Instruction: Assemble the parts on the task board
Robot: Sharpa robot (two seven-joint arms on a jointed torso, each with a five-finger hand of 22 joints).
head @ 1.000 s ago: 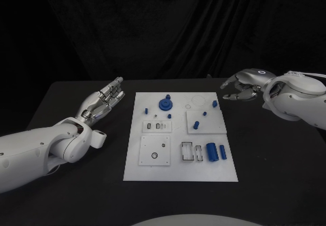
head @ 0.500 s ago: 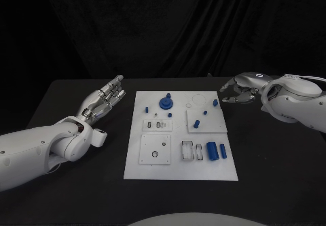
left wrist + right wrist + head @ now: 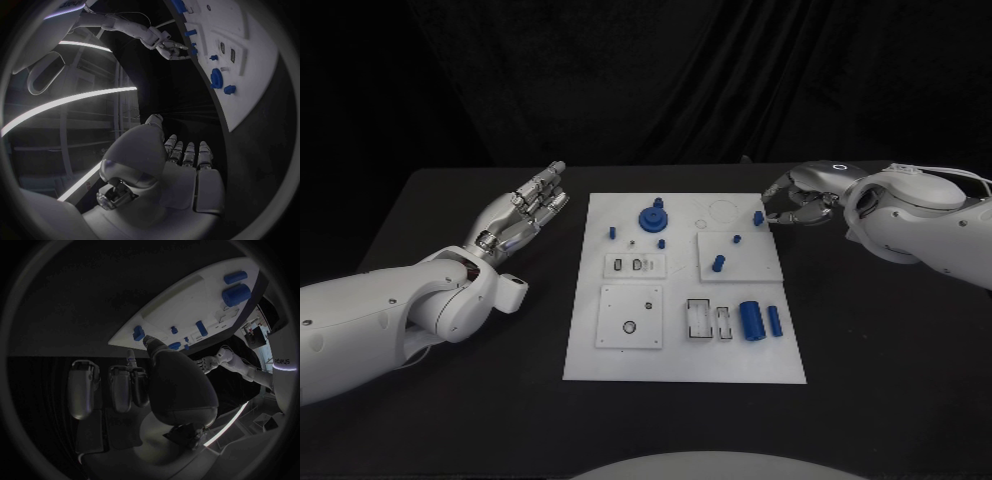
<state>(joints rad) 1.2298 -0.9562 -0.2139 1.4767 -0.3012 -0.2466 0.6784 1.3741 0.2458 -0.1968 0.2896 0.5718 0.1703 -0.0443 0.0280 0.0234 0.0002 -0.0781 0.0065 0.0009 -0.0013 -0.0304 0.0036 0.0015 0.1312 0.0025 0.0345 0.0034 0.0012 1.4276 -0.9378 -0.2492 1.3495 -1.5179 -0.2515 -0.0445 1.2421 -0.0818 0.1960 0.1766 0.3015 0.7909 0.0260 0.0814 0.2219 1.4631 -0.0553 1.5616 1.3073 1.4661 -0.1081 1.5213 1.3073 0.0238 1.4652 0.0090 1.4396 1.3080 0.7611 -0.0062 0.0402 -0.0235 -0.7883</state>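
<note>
Task board (image 3: 678,355) far-right corner: right hand (image 3: 795,203) just beside, left hand (image 3: 527,208) apart.

At the right edge of the right wrist view, a partial word on the white arm (image 3: 279,371) can be partly made out.

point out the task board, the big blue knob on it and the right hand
task board (image 3: 678,365), head view, bare near edge
big blue knob (image 3: 651,218), head view, its top
right hand (image 3: 795,200), head view, middle of the hand
</note>
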